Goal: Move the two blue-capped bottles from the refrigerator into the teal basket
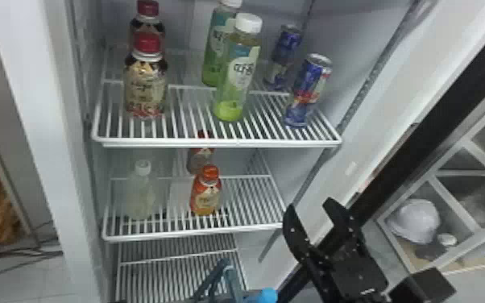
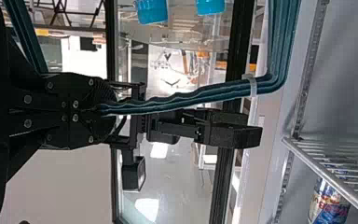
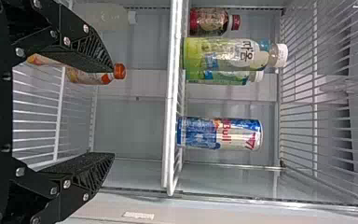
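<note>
In the head view my right gripper (image 1: 309, 207) stands open at the refrigerator's right side, beside the middle shelf. My right gripper (image 3: 112, 113) has nothing between its spread fingers in its wrist view. The teal basket's handle (image 1: 231, 278) rises at the bottom of the head view, with a blue cap (image 1: 268, 295) beside it. In the left wrist view my left gripper (image 2: 105, 109) is shut on the teal basket handle (image 2: 186, 100). Two blue caps, one (image 2: 152, 11) and another (image 2: 210, 6), lie between the handle's sides; their bottles are mostly cut off.
The top shelf (image 1: 213, 142) holds red-capped bottles, green bottles (image 1: 237, 72) and blue cans (image 1: 308, 90). On the middle shelf (image 1: 153, 235) stand a white-capped clear bottle (image 1: 141, 195) and orange bottles (image 1: 206, 193). The open door's dark frame (image 1: 435, 121) slants along the right.
</note>
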